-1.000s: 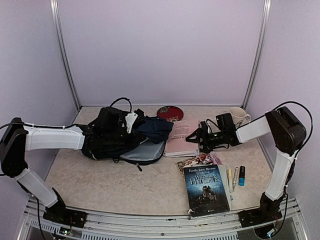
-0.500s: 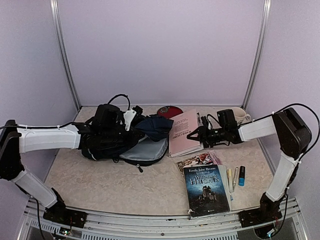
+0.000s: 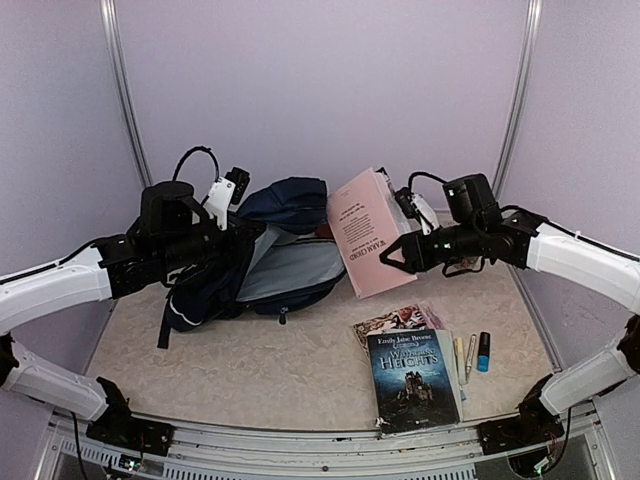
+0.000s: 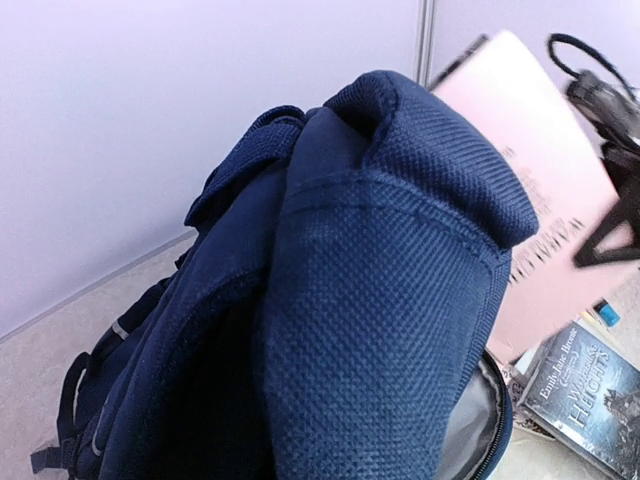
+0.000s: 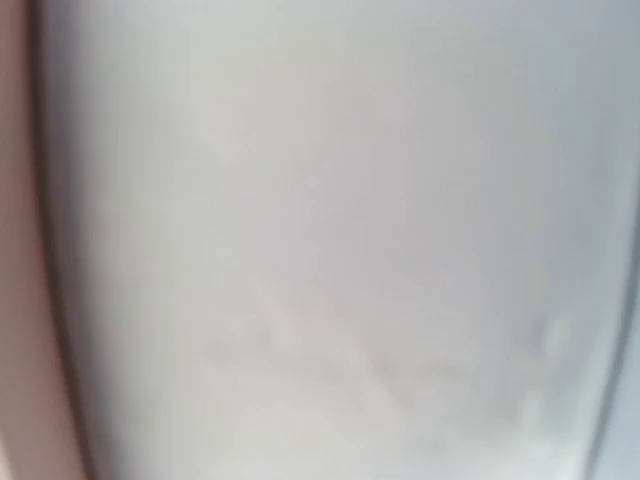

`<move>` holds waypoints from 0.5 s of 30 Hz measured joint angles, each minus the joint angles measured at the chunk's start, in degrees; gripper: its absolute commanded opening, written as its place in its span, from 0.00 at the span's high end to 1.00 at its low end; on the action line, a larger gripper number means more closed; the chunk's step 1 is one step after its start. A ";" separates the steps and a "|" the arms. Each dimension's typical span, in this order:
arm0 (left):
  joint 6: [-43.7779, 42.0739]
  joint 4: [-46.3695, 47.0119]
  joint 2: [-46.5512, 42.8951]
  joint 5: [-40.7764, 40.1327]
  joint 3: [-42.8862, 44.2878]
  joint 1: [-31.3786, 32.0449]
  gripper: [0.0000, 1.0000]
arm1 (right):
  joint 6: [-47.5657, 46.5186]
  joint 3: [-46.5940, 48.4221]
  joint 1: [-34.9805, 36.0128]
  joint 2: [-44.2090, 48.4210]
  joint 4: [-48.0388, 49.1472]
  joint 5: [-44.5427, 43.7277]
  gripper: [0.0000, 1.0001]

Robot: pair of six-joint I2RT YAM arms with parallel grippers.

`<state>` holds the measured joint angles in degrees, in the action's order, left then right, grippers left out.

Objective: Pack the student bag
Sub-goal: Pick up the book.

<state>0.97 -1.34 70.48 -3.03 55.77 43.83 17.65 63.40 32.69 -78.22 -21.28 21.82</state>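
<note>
student bag (image 3: 288, 203) 1 | books (image 4: 545, 190) 2 (pink book (image 3: 362, 235), dark book (image 3: 412, 378)) | magazine (image 3: 388, 323) 1 | markers (image 3: 459, 352) (image 3: 470, 356) (image 3: 483, 351) 3

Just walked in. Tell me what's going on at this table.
Two robot arms are packing a bag. The left gripper holds the navy student bag up by its upper edge, with the main compartment gaping toward the right. The right gripper grips a pink book, tilted in the air beside that opening. A Wuthering Heights paperback and some pens lie on the table.
</note>
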 measured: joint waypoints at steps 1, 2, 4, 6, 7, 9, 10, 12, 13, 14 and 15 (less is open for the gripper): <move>0.17 0.00 -0.52 -0.42 0.00 0.04 1.00 | -3.69 0.28 4.79 1.77 -1.22 -5.70 0.72; 0.39 -0.02 -1.05 -0.94 0.00 0.07 1.00 | -7.48 0.28 9.35 3.26 -2.01 -10.75 0.72; 0.74 -0.17 -2.05 -1.90 0.00 0.09 1.00 | -15.39 0.07 17.77 5.55 -2.64 -20.57 0.72; 0.92 -0.92 -2.75 -2.56 0.00 0.39 1.00 | -23.67 -0.02 22.75 6.45 -2.36 -27.71 0.73; 0.92 -1.09 -2.82 -2.93 0.00 0.63 1.00 | -28.28 -0.09 24.74 6.51 -2.08 -31.98 0.73; 0.90 -1.70 -2.84 -3.50 0.00 1.14 1.00 | -35.95 -0.33 26.77 6.21 -1.55 -37.88 0.73; 0.85 -1.99 -2.80 -3.65 0.00 1.38 1.00 | -41.13 -0.35 27.50 5.75 -0.92 -41.83 0.74; 0.52 -2.54 -2.75 -3.96 0.00 1.97 1.00 | -48.70 -0.37 28.92 4.46 0.44 -47.56 0.74; 0.37 -2.78 -2.75 -4.09 0.00 2.23 1.00 | -52.68 -0.37 30.01 3.50 1.49 -50.80 0.74; 0.22 -3.10 -2.71 -4.39 0.00 2.49 1.00 | -55.74 -0.48 30.93 2.67 2.34 -53.42 0.74; 0.07 -3.56 -2.69 -4.81 0.00 2.73 1.00 | -59.25 -0.83 32.04 1.70 3.61 -56.70 0.74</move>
<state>1.04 -4.91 67.79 -7.84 55.77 46.57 -41.60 62.57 64.73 -76.51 -17.67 -34.87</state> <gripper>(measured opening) 0.088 0.417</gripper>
